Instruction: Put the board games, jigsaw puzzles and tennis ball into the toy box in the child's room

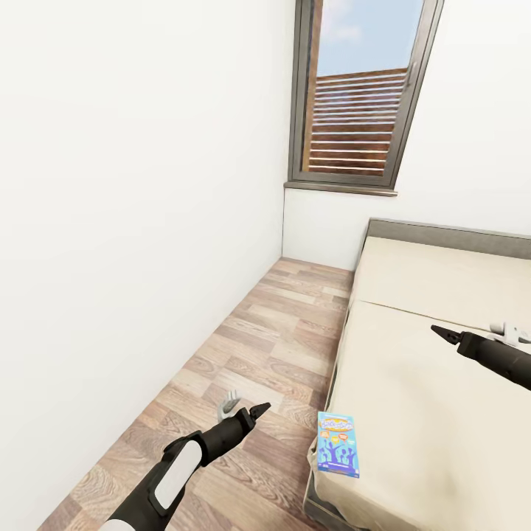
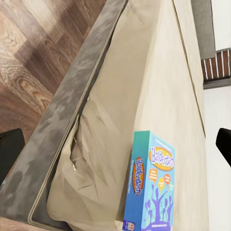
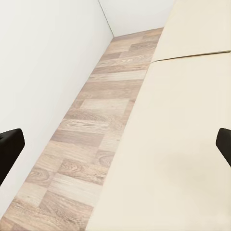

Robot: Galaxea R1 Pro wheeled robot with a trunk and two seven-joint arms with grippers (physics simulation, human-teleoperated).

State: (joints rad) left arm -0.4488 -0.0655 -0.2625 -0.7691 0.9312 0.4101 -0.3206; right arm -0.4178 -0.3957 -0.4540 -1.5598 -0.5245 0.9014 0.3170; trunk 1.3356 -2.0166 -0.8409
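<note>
Along the room's left side: white wall (image 1: 133, 221), then a strip of wood-plank floor (image 1: 273, 332) running to a window (image 1: 361, 96) with a slatted wooden fence outside. Right of the floor: bed (image 1: 428, 383), beige mattress, grey headboard at the far end. At the bed's near corner, close to the edge: blue Balderdash board game (image 1: 338, 444), lying flat, untouched. Over the floor, near that corner: left gripper (image 1: 256, 411), fingers spread wide in its wrist view, empty. Over the mattress, well apart from the game: right gripper (image 1: 442, 333), likewise spread, empty.
</note>
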